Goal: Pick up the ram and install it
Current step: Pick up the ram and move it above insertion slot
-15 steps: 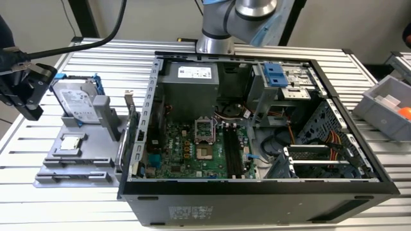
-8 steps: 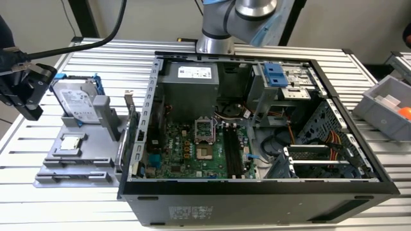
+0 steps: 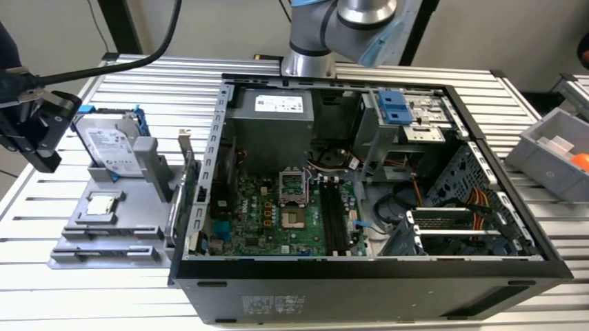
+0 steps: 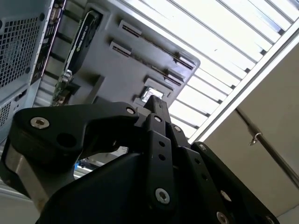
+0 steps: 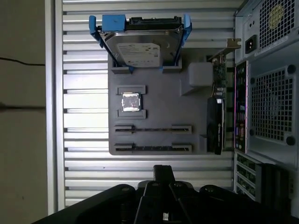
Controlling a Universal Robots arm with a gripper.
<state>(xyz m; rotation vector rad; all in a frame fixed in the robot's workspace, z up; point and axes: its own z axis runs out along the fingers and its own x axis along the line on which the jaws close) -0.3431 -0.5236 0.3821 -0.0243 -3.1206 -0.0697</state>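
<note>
Exterior view: gripper (image 3: 41, 148) hangs at that view's left, beside grey holder (image 3: 138, 234); open computer case (image 3: 368, 269) alongside.
Second wrist view: jaws pressed together, nothing between them.
First wrist view: ram (image 5: 153, 129) stands edge-on in a holder slot, near processor (image 5: 131, 102).

I can read no text from where I hang. The silver hard drive in its blue plastic bracket (image 5: 140, 46) carries a white printed label (image 5: 139, 52), its lines illegible to me. The grey metal power supply box (image 3: 272, 127) bears a white sticker (image 3: 278, 103). The open black computer case (image 3: 368, 267) has a pale printed patch (image 3: 273, 304) on its outer wall. I cannot make out either one.
</note>
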